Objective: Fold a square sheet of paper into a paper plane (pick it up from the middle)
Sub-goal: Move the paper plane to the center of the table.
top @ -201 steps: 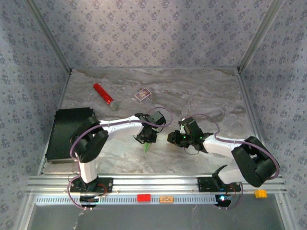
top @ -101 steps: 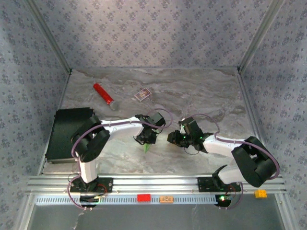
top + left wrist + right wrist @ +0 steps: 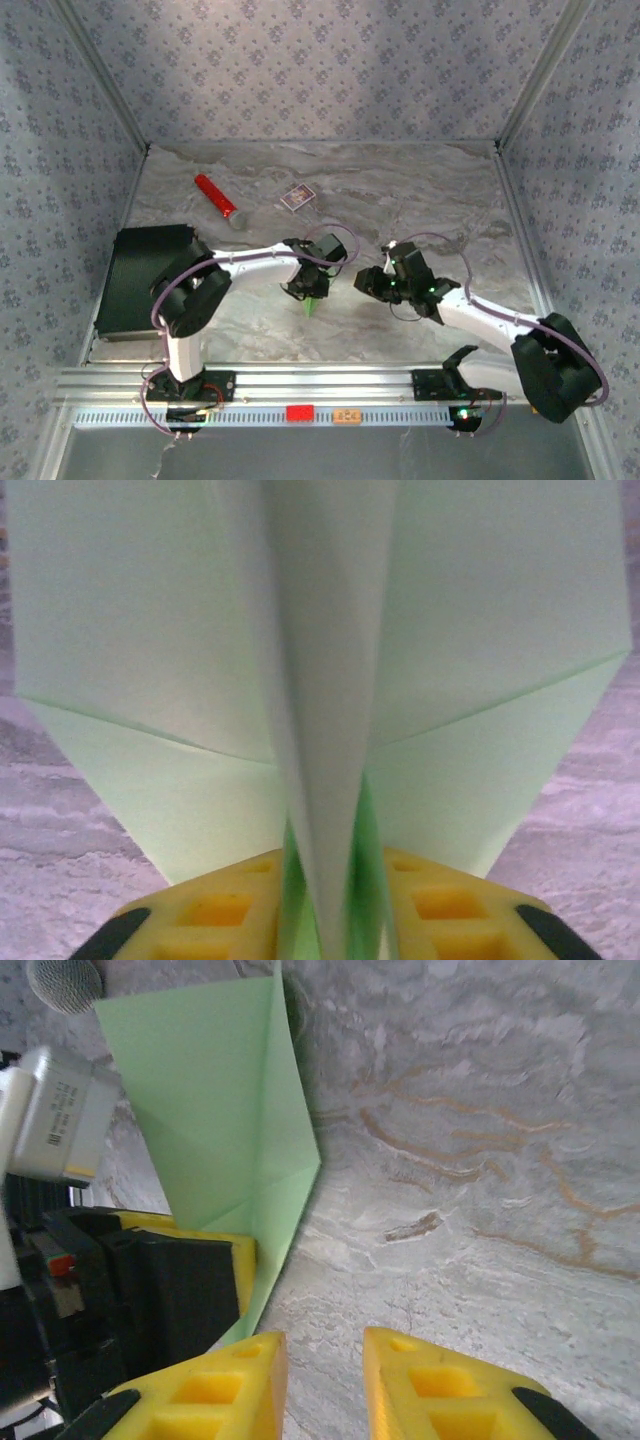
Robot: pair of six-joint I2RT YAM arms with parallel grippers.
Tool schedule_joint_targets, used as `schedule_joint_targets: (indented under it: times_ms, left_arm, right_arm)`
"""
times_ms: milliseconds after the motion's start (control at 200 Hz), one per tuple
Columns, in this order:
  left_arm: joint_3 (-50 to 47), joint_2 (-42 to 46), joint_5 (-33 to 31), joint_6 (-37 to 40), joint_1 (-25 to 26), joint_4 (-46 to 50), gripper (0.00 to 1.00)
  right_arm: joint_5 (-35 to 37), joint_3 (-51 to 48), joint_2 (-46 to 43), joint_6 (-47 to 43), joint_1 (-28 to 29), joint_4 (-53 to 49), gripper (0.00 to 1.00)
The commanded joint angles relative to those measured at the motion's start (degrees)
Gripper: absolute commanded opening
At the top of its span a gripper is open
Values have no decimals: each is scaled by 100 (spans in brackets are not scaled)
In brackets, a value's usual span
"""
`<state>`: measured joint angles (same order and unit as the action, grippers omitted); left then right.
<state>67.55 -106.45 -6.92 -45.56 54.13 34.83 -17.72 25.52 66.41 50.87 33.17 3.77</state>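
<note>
Midway along the marbled grey worktop (image 3: 420, 190), the left pincer (image 3: 308, 287) holds its place over a slim pale green folded paper plane (image 3: 312, 304). From above, only the plane's sharp green tip shows, pointing toward the arm bases; the rest is hidden under the wrist.

Seen from the left wrist, the plane (image 3: 480, 630) stands upright and blurred by closeness, its upper part cut off by the frame edge. Its centre ridge drops into the narrow gap of the left pincer (image 3: 325, 920), with a yellow finger (image 3: 220, 910) on either side. Whether the jaws press on the paper cannot be told.

The right pincer (image 3: 365, 282) hovers just beside it, apart from the paper. In its own camera the right pincer (image 3: 325, 1360) stands slightly spread, with bare worktop (image 3: 480, 1160) between the jaws. The plane (image 3: 210, 1100) rises at left, one yellow finger (image 3: 243, 1270) of the left pincer against its side. Its lower point ends near the right pincer's finger, contact unclear. A grey mesh ball (image 3: 62, 982) is clipped by the top corner.

Well apart, toward the back, lie a red cylinder (image 3: 213, 195) and a small purple-and-white card box (image 3: 297, 197). A black box (image 3: 140, 280) sits at the left edge, partly covered by the left arm.
</note>
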Motion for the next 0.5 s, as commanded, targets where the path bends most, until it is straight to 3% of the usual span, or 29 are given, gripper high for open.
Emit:
schedule_joint_targets:
  times_ms: [0, 495]
  left_arm:
    - [184, -316, 31, -407, 4, -93, 27]
    - [992, -927, -101, -746, 247, 370, 33]
  right_arm:
    - [143, -96, -291, -122, -144, -309, 31]
    - [-48, -438, -1110, -211, -725, -603, 36]
